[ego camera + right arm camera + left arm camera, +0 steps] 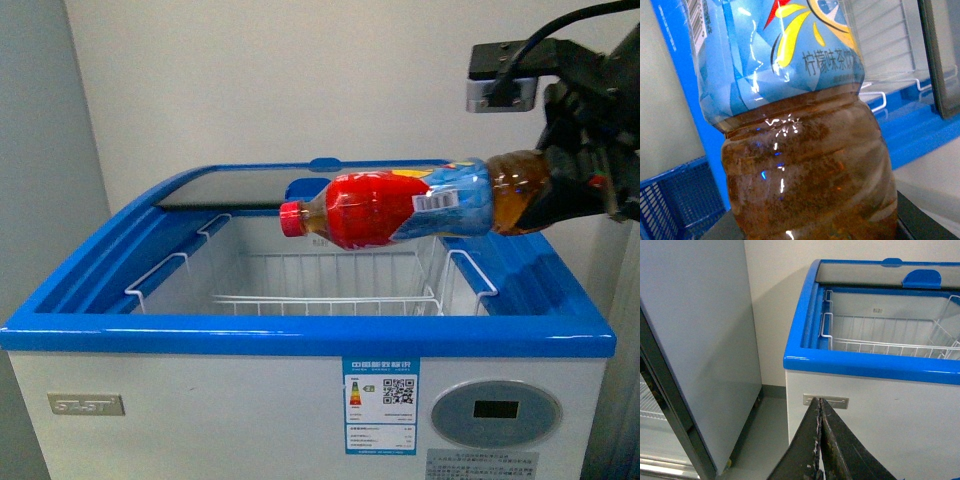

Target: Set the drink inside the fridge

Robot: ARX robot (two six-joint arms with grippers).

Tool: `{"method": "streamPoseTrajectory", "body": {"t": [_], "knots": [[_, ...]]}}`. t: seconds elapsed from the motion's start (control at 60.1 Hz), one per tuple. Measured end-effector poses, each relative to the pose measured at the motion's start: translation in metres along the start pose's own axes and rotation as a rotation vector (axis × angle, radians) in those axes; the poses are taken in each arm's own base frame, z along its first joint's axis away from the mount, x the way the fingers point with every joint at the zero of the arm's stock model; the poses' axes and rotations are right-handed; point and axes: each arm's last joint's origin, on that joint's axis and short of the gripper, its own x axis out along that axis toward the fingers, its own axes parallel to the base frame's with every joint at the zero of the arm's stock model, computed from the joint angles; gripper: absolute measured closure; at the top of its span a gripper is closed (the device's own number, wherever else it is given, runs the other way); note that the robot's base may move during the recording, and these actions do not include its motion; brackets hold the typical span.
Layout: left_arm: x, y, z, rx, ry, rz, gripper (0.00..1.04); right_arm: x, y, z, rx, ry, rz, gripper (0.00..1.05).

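Observation:
The drink (410, 205), a clear bottle of brown liquid with a red cap and a red and light-blue label, lies horizontally in the air above the fridge's open well, cap pointing left. My right gripper (580, 185) is shut on its base end at the upper right. In the right wrist view the drink (800, 150) fills the picture and hides most of the jaws. The fridge (300, 335) is a low white chest with a blue rim; its glass lid (250, 187) is slid to the back. My left gripper (819, 405) is shut and empty, low in front of the fridge (870, 362).
White wire baskets (330, 285) line the inside of the fridge. A tall grey cabinet (695, 350) with wire shelves stands to the left of the fridge, with a strip of floor between them. A blue crate (675, 200) shows beyond the fridge in the right wrist view.

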Motion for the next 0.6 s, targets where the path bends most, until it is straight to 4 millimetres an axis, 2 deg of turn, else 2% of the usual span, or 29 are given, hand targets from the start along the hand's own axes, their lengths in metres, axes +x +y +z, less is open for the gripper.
{"method": "streamPoseTrajectory", "body": {"t": [0.183, 0.283, 0.433, 0.599], "knots": [[-0.014, 0.0, -0.005, 0.0, 0.0, 0.0, 1.02, 0.047, -0.007, 0.028, -0.039, -0.044, 0.046, 0.62], [-0.018, 0.0, -0.007, 0.0, 0.001, 0.0, 1.02, 0.066, -0.009, 0.034, -0.049, -0.048, 0.058, 0.62], [-0.024, 0.0, -0.016, 0.0, -0.006, 0.0, 1.02, 0.092, -0.014, 0.031, -0.048, 0.0, 0.048, 0.62], [-0.029, 0.0, -0.014, -0.001, -0.011, 0.0, 1.02, 0.124, -0.021, 0.017, -0.036, 0.1, 0.017, 0.62]]}}
